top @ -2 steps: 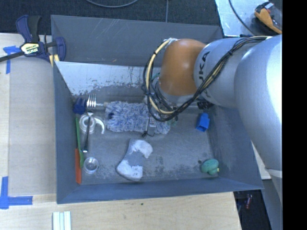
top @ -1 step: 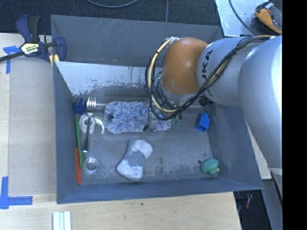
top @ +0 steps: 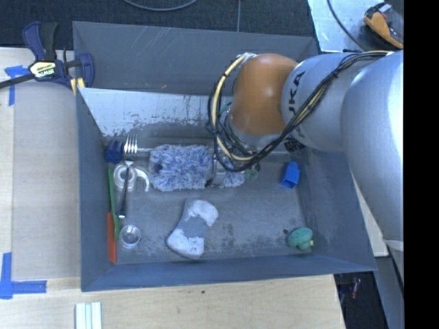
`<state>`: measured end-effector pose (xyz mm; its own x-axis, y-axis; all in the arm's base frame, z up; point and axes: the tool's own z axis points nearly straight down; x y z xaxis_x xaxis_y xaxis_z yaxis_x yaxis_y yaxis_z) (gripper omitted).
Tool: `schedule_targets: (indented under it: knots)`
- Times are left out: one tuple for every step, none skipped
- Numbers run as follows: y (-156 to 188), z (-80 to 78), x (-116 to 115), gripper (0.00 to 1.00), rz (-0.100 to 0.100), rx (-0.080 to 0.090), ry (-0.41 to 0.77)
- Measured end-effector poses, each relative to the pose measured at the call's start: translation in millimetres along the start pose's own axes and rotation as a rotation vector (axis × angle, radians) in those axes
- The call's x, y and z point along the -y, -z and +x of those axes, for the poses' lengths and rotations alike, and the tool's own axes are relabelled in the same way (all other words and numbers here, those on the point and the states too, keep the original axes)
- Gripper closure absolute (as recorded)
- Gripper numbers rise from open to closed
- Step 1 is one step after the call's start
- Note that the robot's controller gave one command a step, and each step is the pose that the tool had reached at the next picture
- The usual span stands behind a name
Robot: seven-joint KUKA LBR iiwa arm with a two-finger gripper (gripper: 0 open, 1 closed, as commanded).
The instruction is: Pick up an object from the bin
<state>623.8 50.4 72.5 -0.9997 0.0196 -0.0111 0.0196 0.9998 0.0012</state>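
Observation:
My gripper [top: 218,173] reaches down below the orange wrist cover, at the right end of a blue-and-white fluffy duster head [top: 180,167] in the middle of the bin. It touches or hovers just over that fluffy end; I cannot tell which. The duster's shiny handle points left, toward a blue cap [top: 114,151]. A crumpled white and pale-blue piece [top: 193,227] lies in front of the gripper, apart from it. A small blue block [top: 290,175] sits to the gripper's right on the bin floor.
A metal utensil [top: 124,179] and a thin green-and-orange stick [top: 110,214] lie along the left wall, with a clear round cap [top: 129,236] near the front left. A green lump [top: 300,238] rests in the front right corner. The arm covers the bin's back right.

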Motion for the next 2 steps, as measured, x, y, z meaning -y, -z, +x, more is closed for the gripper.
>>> schedule_targets:
  knots:
    - [8,0.4,0,1.00,0.000,0.000,0.000]
    - [28,0.5,0,1.00,0.000,-0.001,0.000]
